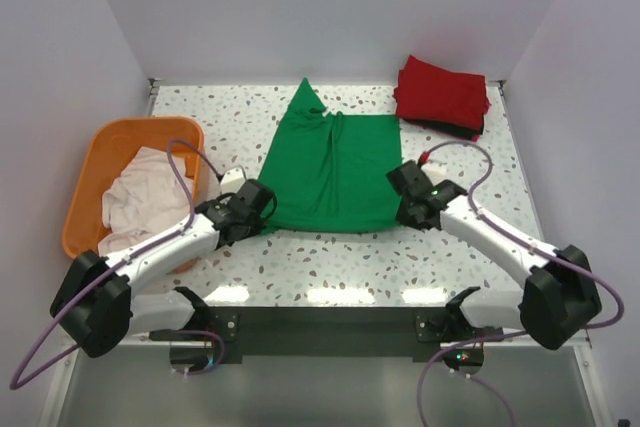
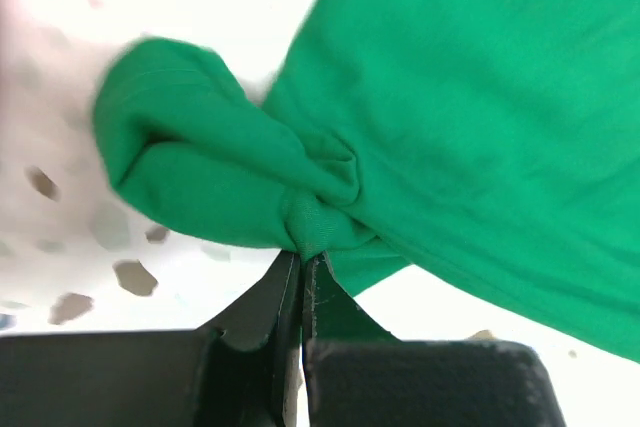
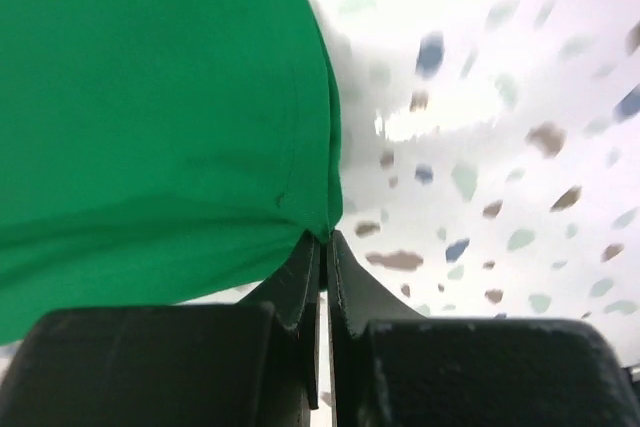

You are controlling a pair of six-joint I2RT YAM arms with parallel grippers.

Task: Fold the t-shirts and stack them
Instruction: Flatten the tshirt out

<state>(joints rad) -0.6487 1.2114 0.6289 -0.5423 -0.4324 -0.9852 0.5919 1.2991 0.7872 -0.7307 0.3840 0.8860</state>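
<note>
1. Top external view: a bright green cotton t-shirt point(image 1: 330, 172) lies spread out in the middle of the white speckled table point(image 1: 330, 262), with one sleeve pointing toward the far wall.
2. The left gripper point(image 1: 262, 209) sits at the shirt's near left corner, and the right gripper point(image 1: 405, 209) sits at its near right corner.
3. Left wrist view: the left gripper point(image 2: 302, 265) is clenched, its jaws pressed together on a bunched knot of green fabric that puckers around the tips.
4. Right wrist view: the right gripper point(image 3: 325, 245) is also clamped, pinching the very corner of the hem. The near edge of the cloth there is lifted off the table.
5. A folded red cotton t-shirt point(image 1: 443, 94) rests at the far right corner on top of a folded black t-shirt point(image 1: 462, 131), whose dark edge shows beneath it.
6. A crumpled off-white t-shirt point(image 1: 140, 197) lies inside the rectangular orange plastic basket point(image 1: 95, 152) at the table's left edge.
</note>
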